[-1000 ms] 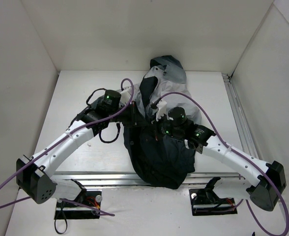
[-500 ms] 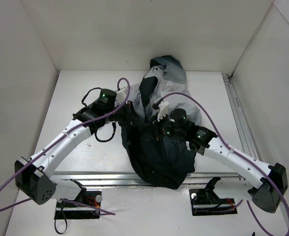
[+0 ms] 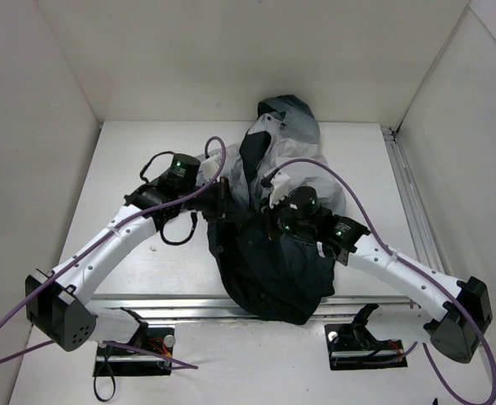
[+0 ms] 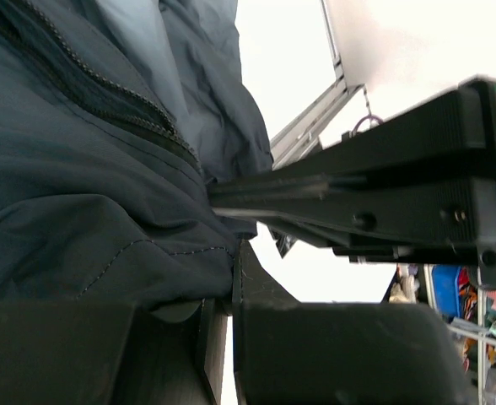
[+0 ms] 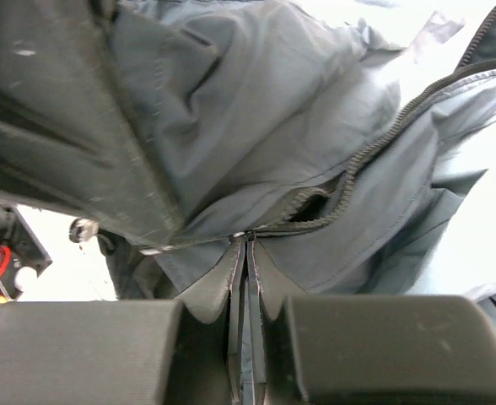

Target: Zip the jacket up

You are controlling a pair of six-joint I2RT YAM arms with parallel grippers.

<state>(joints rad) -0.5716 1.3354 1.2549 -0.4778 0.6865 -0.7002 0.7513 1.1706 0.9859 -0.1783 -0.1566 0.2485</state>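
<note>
Thin fabric, pale grey at the shoulders and charcoal lower down, made up the jacket [image 3: 273, 261]. It lay along the middle of the table [image 3: 138, 160] with its hood [image 3: 286, 114] toward the far wall and its dark hem draped over the rail [image 3: 172, 301] at the near edge. Its long axis ran near to far, and the zipper [image 5: 374, 148] followed that line.

In the right wrist view the teeth ran up and away from the fingertips toward the hood end, so any pull along the zipper would, by my judgement, have to go away from the arm bases. I could not make out the slider.

The right gripper [image 3: 269, 226] sat directly on the zipper line, its fingers pressed together on a fold of cloth just below the teeth. The left gripper [image 3: 223, 209] was just to the left of the front opening. It too was fully closed, and the left wrist view showed a pinch of dark fabric at its tips, with the teeth running past it above.

The two grippers were near each other across the jacket's lower half, and the right one was the nearer to the zipper.

A blue bin appeared at the lower right edge of the left wrist view.
</note>
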